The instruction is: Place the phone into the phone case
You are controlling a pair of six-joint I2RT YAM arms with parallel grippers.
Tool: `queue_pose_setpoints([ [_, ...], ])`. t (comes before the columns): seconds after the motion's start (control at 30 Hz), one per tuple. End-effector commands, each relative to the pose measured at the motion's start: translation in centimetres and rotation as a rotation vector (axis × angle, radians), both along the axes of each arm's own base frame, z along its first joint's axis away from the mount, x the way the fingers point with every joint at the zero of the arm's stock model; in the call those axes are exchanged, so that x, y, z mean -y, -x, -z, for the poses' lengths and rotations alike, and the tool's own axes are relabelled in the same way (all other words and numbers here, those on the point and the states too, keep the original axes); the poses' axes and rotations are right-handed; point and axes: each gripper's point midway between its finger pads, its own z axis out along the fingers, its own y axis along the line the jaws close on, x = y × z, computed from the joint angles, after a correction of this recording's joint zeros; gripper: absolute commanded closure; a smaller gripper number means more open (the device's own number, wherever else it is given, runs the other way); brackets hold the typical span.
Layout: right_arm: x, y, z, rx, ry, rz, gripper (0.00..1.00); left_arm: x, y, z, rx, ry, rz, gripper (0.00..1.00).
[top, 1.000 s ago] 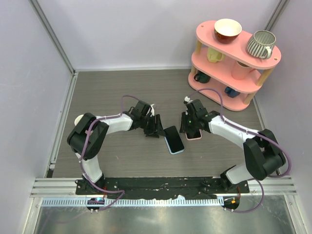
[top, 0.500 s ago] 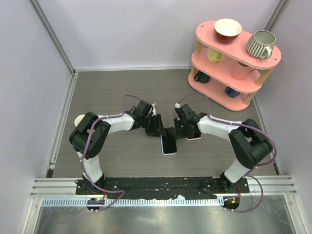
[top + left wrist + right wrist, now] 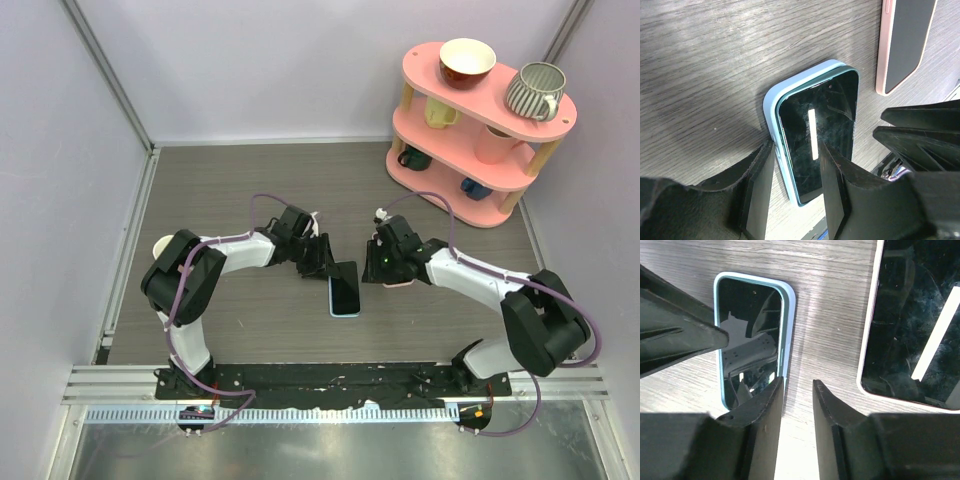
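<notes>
The phone (image 3: pixel 345 288) lies screen up in the light blue phone case (image 3: pixel 337 311) on the table between the two arms. In the left wrist view the phone (image 3: pixel 820 135) sits slightly askew in the case (image 3: pixel 771 107), its teal edge showing above the rim. My left gripper (image 3: pixel 325 265) (image 3: pixel 797 146) is open. One finger touches the case's side and the other is over the screen. My right gripper (image 3: pixel 378 268) (image 3: pixel 798 381) is narrowly open over bare table beside the case (image 3: pixel 789 325), with nothing between its fingers.
A second phone in a pink case (image 3: pixel 400 278) (image 3: pixel 910 325) lies just right of the right gripper. A pink three-tier shelf (image 3: pixel 480 120) with bowls and mugs stands at the back right. A white round object (image 3: pixel 162 246) sits behind the left arm.
The phone and case have swung from slanted to nearly straight and shifted a little left. My right gripper came in toward them, then drew back slightly, its jaws parting a little.
</notes>
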Motion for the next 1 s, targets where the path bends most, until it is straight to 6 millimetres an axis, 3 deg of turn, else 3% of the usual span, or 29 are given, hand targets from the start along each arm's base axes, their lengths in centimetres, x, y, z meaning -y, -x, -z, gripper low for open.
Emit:
queue_pose_setpoints([
  [0.0,-1.1,0.8,-0.9,-0.005,-0.115,0.001,0.62,-0.2,0.4,-0.5,0.015,-0.016,0.027,0.55],
  [0.1,-2.4,1.0,-1.2,0.000,-0.207,-0.016,0.61,0.0,0.2,-0.8,0.009,0.016,0.024,0.55],
  [0.3,-3.2,1.7,0.8,-0.051,-0.251,-0.044,0.81,0.2,0.3,-0.6,-0.023,0.036,0.025,0.55],
  [0.37,-3.7,1.8,1.7,-0.070,-0.283,-0.040,0.83,0.1,0.5,-0.3,-0.035,0.035,0.023,0.55],
  [0.47,-3.1,3.0,4.2,-0.117,-0.276,-0.013,0.87,-0.1,0.9,0.3,-0.048,0.033,0.016,0.56],
  [0.57,-2.7,3.4,5.3,-0.126,-0.269,0.014,0.87,-0.4,1.4,0.9,-0.068,0.025,0.011,0.57],
  [0.97,0.9,3.2,8.3,-0.130,-0.035,0.121,0.86,-1.5,2.3,1.9,-0.060,-0.054,0.001,0.57],
])
